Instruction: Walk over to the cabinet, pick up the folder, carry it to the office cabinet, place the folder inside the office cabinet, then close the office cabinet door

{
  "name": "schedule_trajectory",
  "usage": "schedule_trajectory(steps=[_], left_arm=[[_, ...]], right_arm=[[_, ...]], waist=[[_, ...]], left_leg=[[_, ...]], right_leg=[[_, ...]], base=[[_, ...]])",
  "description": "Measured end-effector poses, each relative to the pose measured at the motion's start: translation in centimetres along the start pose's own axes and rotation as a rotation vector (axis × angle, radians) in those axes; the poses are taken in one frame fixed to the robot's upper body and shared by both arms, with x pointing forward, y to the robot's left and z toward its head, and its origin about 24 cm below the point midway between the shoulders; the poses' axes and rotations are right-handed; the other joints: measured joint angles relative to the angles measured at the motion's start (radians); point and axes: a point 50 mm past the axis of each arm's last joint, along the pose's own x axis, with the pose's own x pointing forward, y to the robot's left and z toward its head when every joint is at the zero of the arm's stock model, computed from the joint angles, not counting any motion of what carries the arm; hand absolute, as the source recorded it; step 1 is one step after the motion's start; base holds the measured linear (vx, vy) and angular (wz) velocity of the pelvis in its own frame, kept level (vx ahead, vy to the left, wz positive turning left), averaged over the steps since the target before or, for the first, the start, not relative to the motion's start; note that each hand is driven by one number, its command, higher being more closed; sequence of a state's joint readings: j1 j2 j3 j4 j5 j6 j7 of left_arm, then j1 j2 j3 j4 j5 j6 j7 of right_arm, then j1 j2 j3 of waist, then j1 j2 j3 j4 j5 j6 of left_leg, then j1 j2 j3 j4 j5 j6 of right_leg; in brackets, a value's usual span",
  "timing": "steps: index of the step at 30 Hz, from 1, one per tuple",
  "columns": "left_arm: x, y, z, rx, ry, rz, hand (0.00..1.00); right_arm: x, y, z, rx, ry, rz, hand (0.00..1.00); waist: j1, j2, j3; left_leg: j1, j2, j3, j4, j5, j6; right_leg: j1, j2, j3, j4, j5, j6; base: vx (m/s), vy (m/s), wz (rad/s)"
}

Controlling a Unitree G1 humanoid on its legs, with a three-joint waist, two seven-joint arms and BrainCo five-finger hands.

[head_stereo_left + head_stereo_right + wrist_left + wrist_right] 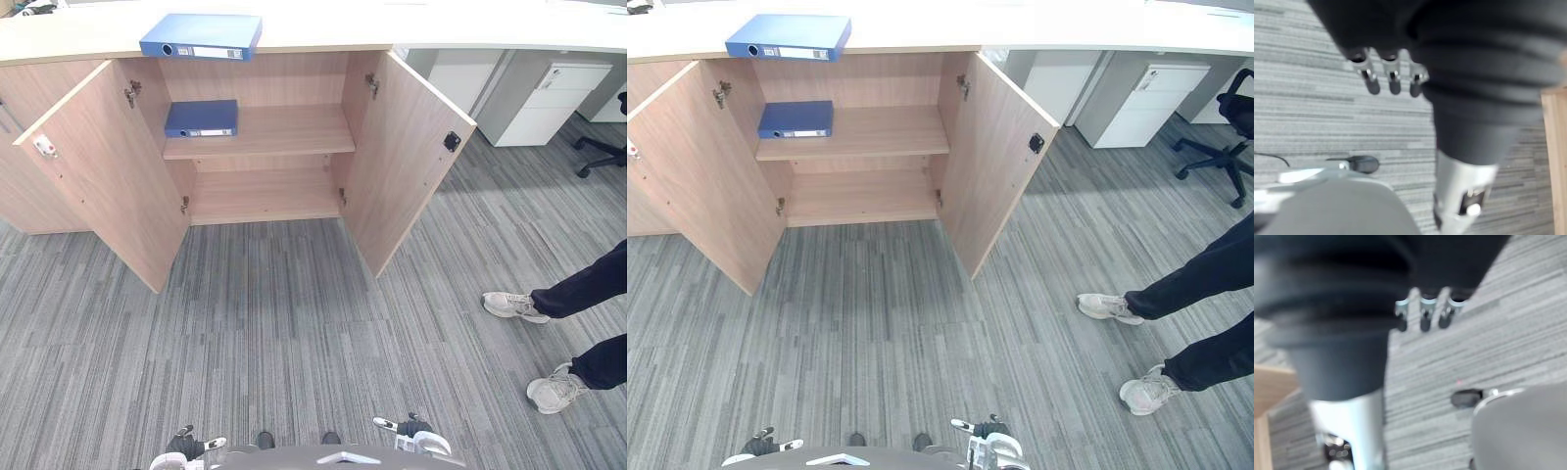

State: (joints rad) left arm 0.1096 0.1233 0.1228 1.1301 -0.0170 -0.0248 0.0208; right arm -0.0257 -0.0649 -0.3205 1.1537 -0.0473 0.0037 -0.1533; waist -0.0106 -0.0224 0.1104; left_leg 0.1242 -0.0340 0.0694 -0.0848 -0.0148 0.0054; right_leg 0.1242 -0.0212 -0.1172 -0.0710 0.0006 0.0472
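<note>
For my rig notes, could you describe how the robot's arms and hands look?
Both the left hand and the right hand have silver fingers with dark tips; a dark ribbed cover wraps each wrist, joining a silver-grey arm.

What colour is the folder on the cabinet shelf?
Blue folder, white spine label; left eye view shows it best.

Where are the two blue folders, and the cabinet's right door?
Countertop folder [201, 35]: left eye view, middle of its cover.
Shelf folder [201, 117]: left eye view, middle of its cover.
Right door [407, 162]: left eye view, middle of its inner face.
</note>
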Motion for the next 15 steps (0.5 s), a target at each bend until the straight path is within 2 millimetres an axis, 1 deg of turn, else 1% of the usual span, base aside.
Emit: schedule_trajectory(steps=[15], left_arm=[[-0.01, -0.05, 0.03, 0.006, -0.006, -0.004, 0.00]], right_arm=[[0.00, -0.03, -0.02, 0.004, 0.001, -0.001, 0.00]], waist=[[-0.001, 0.002, 0.000]], left_leg=[[0.003, 0.000, 0.001, 0.000, 0.001, 0.000]], right_leg=[[0.003, 0.000, 0.000, 0.000, 0.002, 0.001]], base=[[0.00, 0.000, 0.00]])
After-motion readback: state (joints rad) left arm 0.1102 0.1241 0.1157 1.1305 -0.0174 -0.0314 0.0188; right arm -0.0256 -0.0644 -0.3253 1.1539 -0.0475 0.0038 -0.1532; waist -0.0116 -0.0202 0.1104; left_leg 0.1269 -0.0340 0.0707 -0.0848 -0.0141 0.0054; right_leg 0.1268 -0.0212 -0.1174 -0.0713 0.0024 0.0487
